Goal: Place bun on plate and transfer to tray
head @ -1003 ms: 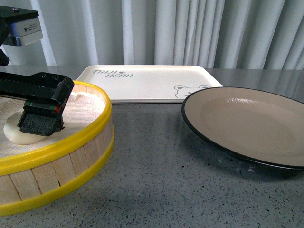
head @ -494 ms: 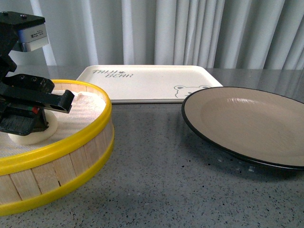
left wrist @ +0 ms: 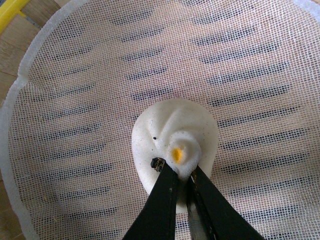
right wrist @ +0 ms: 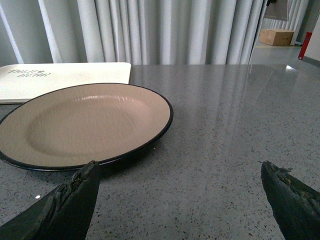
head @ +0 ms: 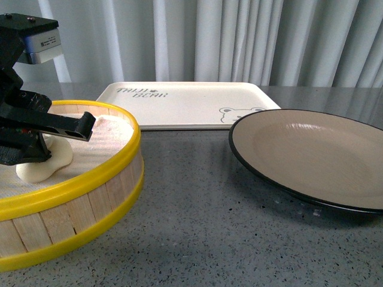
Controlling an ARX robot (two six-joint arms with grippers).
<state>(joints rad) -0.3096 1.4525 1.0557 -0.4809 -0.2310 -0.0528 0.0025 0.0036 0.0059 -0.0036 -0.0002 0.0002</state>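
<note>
The cream-white bun with its orange dot lies on white mesh inside the yellow-rimmed bamboo steamer at the front left. My left gripper is shut on the bun's pleated top; in the front view it covers part of the bun. The taupe plate with a black rim sits at the right, empty, and also shows in the right wrist view. The cream tray with bear drawing lies behind. My right gripper is open and empty over the grey table, near the plate's edge.
Grey-white curtains hang behind the table. The speckled grey tabletop lies between steamer and plate. A cardboard box stands far off in the right wrist view.
My left gripper has closed on the bun and shifted slightly left and up in the steamer; the bun looks pinched and a little lifted. Plate and tray have not moved.
</note>
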